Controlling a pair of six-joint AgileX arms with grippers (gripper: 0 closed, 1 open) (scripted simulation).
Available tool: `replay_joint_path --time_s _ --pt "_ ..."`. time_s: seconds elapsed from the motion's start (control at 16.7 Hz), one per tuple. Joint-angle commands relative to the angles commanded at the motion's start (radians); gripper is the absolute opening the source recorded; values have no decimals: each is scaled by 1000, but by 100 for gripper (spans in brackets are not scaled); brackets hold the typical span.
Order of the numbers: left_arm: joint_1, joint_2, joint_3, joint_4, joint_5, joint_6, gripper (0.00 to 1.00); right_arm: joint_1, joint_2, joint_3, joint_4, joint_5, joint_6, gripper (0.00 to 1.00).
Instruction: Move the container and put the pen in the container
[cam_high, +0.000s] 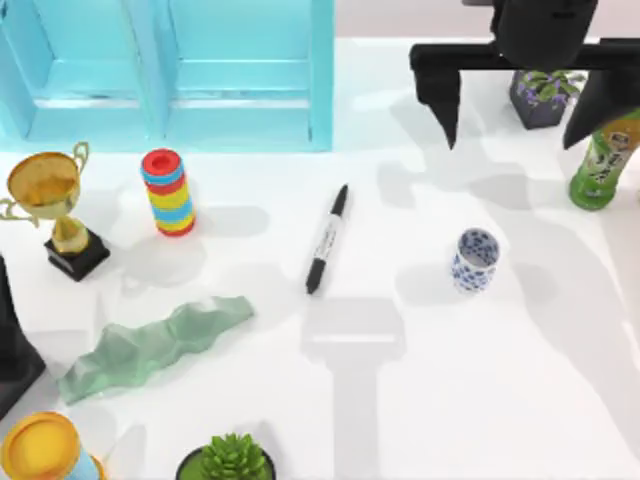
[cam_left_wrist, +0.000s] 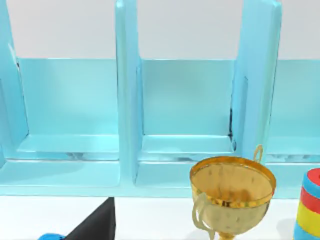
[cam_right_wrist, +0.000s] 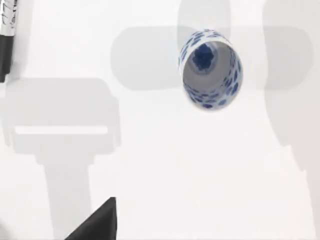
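Observation:
The container (cam_high: 475, 260), a small white cup with a blue pattern, stands upright right of the table's middle; the right wrist view looks down into the container (cam_right_wrist: 210, 70). The pen (cam_high: 327, 240), a slim black marker with a pale label band, lies flat and diagonal near the middle, left of the cup, and one end of the pen (cam_right_wrist: 7, 35) reaches into the right wrist view. My right gripper (cam_high: 512, 138) hovers high over the back right, open wide and holding nothing, behind the cup. My left arm (cam_high: 12, 345) is parked at the left edge.
A cyan shelf (cam_high: 170, 70) spans the back left. In front of it are a gold trophy (cam_high: 50, 200) and a rainbow ring stack (cam_high: 168, 192). A green crumpled slab (cam_high: 150, 345), a yellow-topped tub (cam_high: 40, 450) and a succulent (cam_high: 228, 460) sit near the front left. A green bottle (cam_high: 605, 165) and a potted plant (cam_high: 545, 95) stand back right.

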Motion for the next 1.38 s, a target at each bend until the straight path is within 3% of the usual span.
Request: replay_joint_path --time_s 0.54,1.14,1.38 --pt "0 0 0 0 0 0 100 17 65 89 -32 -4 37 100" --pt "0 0 0 0 0 0 100 127 617 800 -94 -72 332 100" --pt "0 0 0 0 0 0 100 156 766 984 -95 -90 424 100"
